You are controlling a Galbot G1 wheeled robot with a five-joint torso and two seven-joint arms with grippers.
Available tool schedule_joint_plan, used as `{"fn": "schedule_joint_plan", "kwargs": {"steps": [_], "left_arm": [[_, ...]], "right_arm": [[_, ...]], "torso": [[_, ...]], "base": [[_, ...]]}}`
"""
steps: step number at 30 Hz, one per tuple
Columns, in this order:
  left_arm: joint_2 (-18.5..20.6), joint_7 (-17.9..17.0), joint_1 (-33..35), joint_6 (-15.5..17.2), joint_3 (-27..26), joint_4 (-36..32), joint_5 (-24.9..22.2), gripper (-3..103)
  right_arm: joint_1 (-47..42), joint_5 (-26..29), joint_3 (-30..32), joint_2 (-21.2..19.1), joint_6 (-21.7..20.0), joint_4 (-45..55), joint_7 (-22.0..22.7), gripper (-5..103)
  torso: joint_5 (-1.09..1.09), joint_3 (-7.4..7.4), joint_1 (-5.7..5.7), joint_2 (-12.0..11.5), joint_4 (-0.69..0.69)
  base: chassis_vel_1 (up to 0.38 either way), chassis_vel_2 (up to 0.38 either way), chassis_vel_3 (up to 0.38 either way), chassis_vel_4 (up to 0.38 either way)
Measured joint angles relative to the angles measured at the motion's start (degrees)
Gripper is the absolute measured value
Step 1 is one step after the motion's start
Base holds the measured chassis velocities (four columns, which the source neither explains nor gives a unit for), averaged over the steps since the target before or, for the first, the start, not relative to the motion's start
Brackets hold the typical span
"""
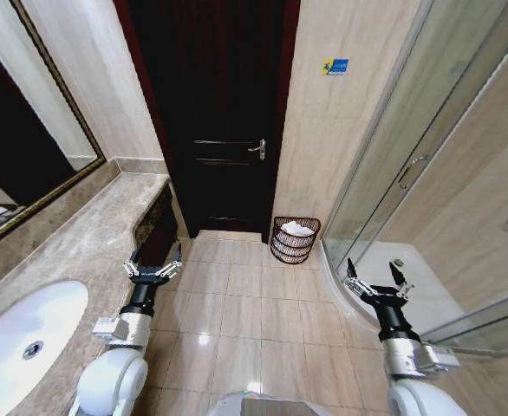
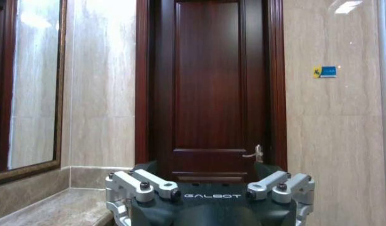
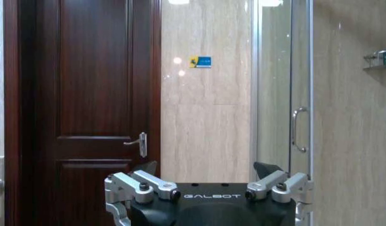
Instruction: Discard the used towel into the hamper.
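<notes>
On the tiled floor (image 1: 254,303), against the far wall in the corner between the dark wooden door (image 1: 215,113) and the glass shower enclosure (image 1: 427,156), stands the hamper (image 1: 294,240), a round reddish-brown basket of open weave, upright, with something white and crumpled, apparently the towel (image 1: 297,228), already lying in its mouth. The relation that matters is straight ahead and a little to the robot's right: the hamper lies well beyond both hands, between their two lines of reach, and the right hand (image 1: 377,275), held out over the floor beside the shower's curved sill, looks slightly nearer to it than the left hand (image 1: 154,260), which hangs just off the front edge of the stone worktop (image 1: 81,234) that carries the white sink (image 1: 24,334). Both hands point forward toward the door wall, fingers spread wide and holding nothing; the wrist views show each pair of fingers parted with the door and the marble wall beyond them. No loose towel shows on the worktop or the floor, so judging from how things lie, the discarding seems done or nearly so, and neither hand touches anything.
</notes>
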Motion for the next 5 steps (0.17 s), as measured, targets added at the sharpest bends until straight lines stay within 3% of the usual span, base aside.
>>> {"fn": "schedule_joint_plan", "kwargs": {"steps": [5], "left_arm": [[0.0, 0.0, 0.0, -0.1, 0.0, 0.1, 0.0, 100]], "right_arm": [[0.0, 0.0, 0.0, 0.0, 0.0, 0.0, 0.0, 100]], "torso": [[0.00, 0.00, 0.00, 0.0, 0.00]], "base": [[0.000, 0.000, 0.000, 0.000]]}}
